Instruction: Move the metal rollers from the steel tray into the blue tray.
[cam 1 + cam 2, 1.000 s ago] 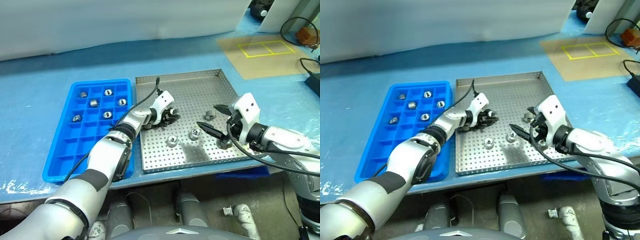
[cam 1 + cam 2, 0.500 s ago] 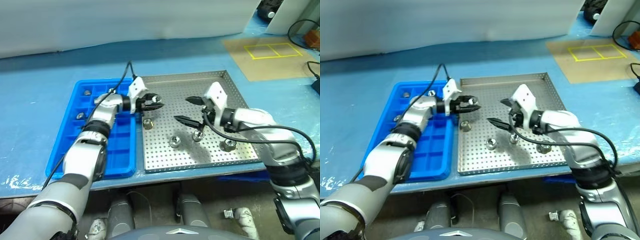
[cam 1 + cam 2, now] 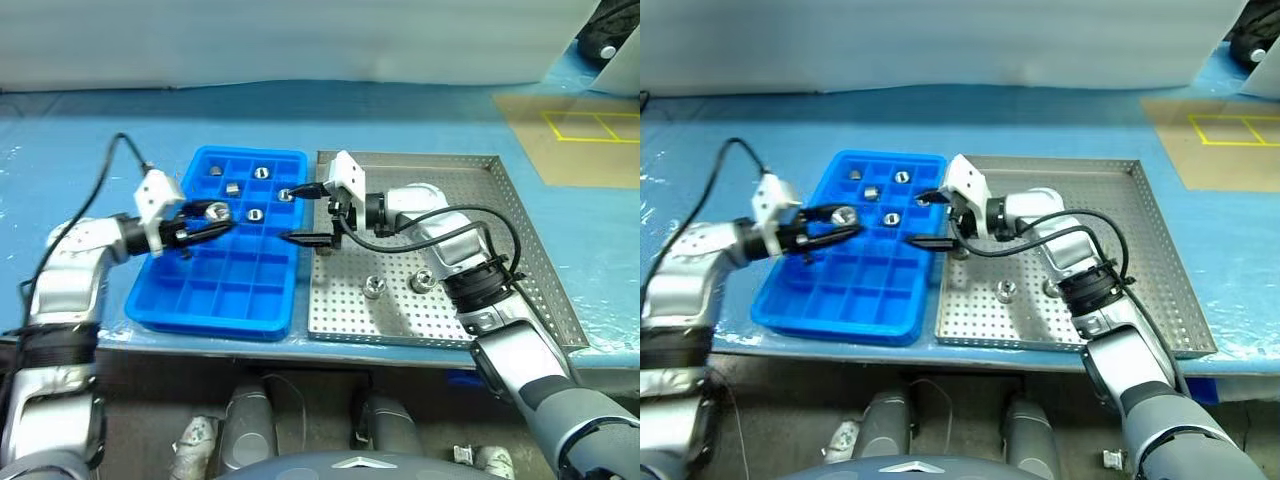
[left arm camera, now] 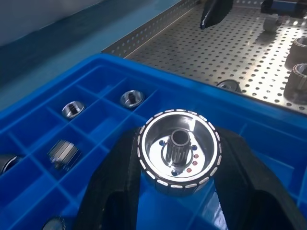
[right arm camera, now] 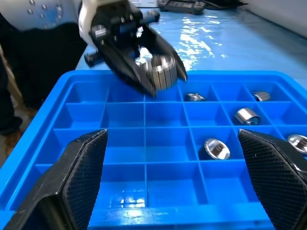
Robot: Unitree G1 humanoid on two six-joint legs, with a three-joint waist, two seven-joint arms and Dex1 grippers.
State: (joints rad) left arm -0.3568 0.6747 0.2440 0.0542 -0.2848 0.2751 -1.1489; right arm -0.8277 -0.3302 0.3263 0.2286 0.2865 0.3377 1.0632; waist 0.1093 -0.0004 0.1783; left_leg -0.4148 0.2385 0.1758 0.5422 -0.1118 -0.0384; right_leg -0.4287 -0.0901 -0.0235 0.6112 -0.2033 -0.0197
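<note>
left tool (image 3: 205, 222) now over blue tray (image 3: 180, 300), pinching roller (image 3: 216, 211), right tool (image 3: 305, 213) spread

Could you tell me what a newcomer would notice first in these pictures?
Probably the left gripper, shut on a shiny metal roller above the blue tray. Next, the right gripper, open, over the seam between that tray and the steel tray.

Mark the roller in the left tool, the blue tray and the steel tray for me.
Held roller (image 4: 178, 149), left wrist view, shiny end face.
Blue tray (image 3: 215, 318), left eye view, near rim.
Steel tray (image 3: 520, 205), left eye view, right rim.
</note>
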